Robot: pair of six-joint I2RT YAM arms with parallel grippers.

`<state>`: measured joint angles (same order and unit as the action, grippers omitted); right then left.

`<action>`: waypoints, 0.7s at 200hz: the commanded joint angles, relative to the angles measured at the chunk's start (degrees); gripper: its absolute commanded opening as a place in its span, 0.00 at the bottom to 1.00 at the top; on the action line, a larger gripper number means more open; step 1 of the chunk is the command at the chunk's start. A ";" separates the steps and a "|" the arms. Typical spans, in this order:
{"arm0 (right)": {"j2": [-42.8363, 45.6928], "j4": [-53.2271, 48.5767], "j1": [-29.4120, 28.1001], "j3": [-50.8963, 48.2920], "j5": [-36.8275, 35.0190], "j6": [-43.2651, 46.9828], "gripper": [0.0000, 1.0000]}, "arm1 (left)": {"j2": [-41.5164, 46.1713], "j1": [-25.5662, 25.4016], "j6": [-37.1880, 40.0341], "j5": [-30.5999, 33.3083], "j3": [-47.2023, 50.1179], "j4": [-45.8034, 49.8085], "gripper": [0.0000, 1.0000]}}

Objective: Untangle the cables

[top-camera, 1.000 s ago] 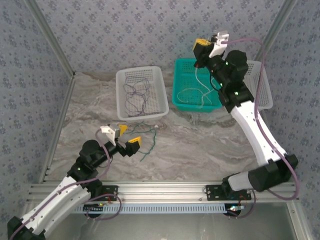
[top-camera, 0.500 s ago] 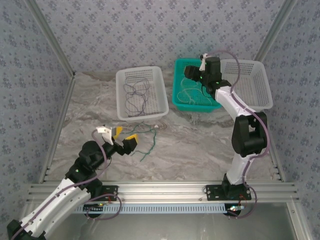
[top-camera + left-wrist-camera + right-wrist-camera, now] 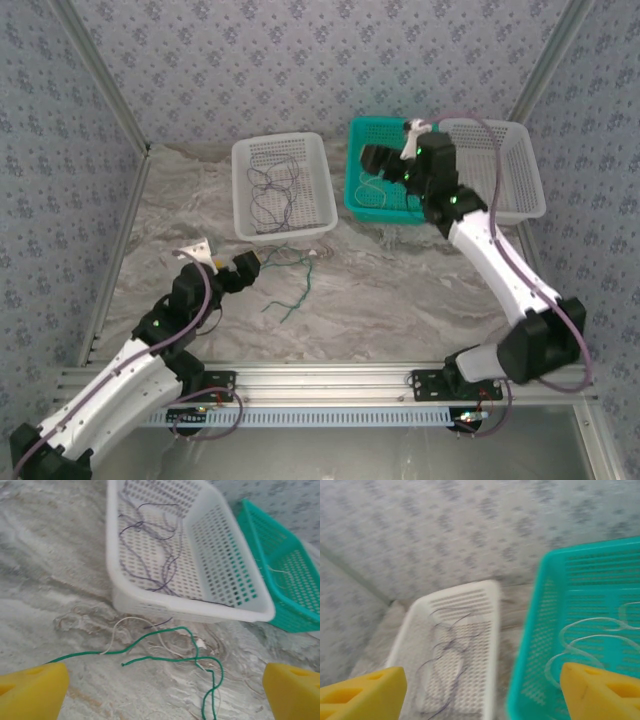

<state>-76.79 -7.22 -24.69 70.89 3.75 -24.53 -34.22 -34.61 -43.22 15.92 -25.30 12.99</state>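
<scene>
Evidently the sorting goes by colour: purple cables (image 3: 268, 195) lie in the white basket (image 3: 238, 190) and a cream cable (image 3: 590, 640) in the teal basket (image 3: 540, 605). The green cable (image 3: 160, 658) sprawls on the table (image 3: 400, 290). The left gripper (image 3: 238, 272) stretches low toward it, jaws wide and empty. The right gripper (image 3: 375, 160) hovers above the teal basket, spread, holding nothing.

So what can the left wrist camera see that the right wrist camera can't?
Left wrist camera: a green wire and a whitish wire lying on the table, in front of the open left gripper. Right wrist camera: whitish wire loops inside the teal basket, the patterned wall, and the right gripper, open too. Both: the white basket with purple wires in it, and the teal basket beside it.
</scene>
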 commanded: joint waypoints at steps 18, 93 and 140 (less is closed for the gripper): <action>0.20 6.53 -16.45 -16.80 -9.25 -4.83 0.81 | -6.40 1.29 -3.60 0.22 -4.36 1.78 0.99; -18.92 15.27 -28.56 -20.92 -12.71 -14.65 0.69 | -7.45 1.88 -2.53 -1.39 -3.79 0.13 0.99; -25.98 16.10 -28.99 -18.60 -13.37 -12.79 0.52 | -7.27 1.96 -1.76 -2.56 -3.85 0.89 0.99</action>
<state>-100.92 6.94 -53.19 50.33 -7.33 -37.60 -42.26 -32.99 -45.91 14.35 -27.75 13.54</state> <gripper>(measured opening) 0.563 0.993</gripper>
